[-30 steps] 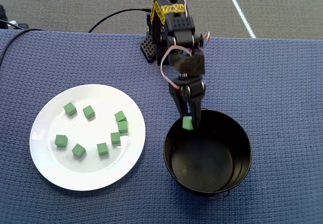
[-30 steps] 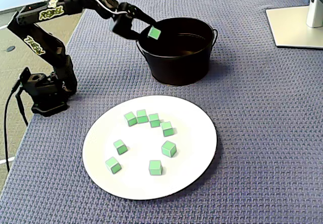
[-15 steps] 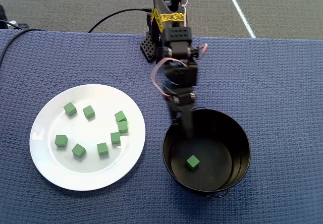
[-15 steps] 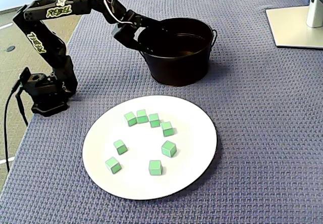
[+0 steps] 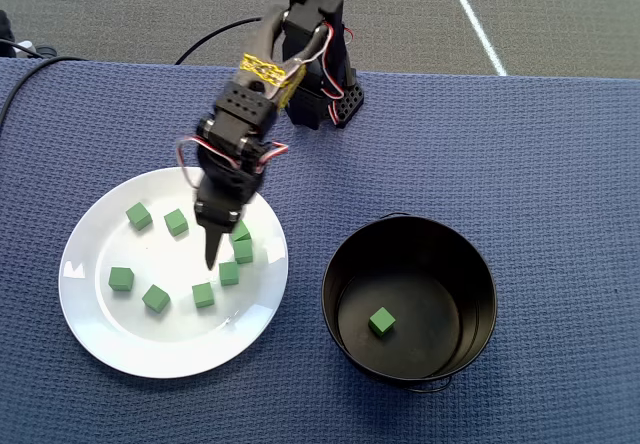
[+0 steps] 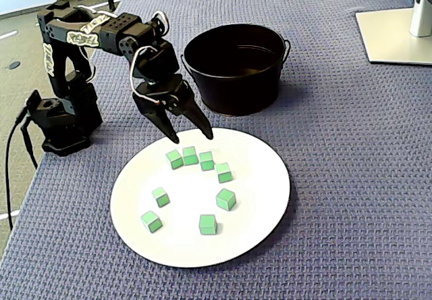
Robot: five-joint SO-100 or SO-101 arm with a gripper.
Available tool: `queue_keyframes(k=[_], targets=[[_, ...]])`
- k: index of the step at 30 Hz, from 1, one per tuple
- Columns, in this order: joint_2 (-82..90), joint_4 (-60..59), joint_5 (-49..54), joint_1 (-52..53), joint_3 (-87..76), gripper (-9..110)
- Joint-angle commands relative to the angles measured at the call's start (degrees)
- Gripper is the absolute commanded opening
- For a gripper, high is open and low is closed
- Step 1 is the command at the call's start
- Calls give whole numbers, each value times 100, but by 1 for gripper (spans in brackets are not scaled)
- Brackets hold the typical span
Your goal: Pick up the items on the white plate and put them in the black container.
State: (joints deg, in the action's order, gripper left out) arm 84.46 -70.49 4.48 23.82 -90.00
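Overhead view: spread, empty pincer (image 5: 213, 254) partly hides one cube (image 5: 239, 231) on the plate (image 5: 95, 329).

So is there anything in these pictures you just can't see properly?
- Fixed view: the black pot's near wall hides its floor, so the cube lying inside shows only from overhead.
- Overhead view: the hand covers part of one plate cube.
- Fixed view: the grey stand is cut off by the top right edge.
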Motion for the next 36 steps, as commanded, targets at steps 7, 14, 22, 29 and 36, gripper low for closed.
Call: queue_keyframes(k=[7, 14, 22, 29, 36], targets=[[53, -1582, -2083, 158, 369, 31], [-229, -1468, -3727, 501, 281, 33], [-853, -967, -3920, 281, 299, 32], [-1037, -888, -4052, -167, 167, 27], [-1046, -633, -4219, -299, -18, 23]])
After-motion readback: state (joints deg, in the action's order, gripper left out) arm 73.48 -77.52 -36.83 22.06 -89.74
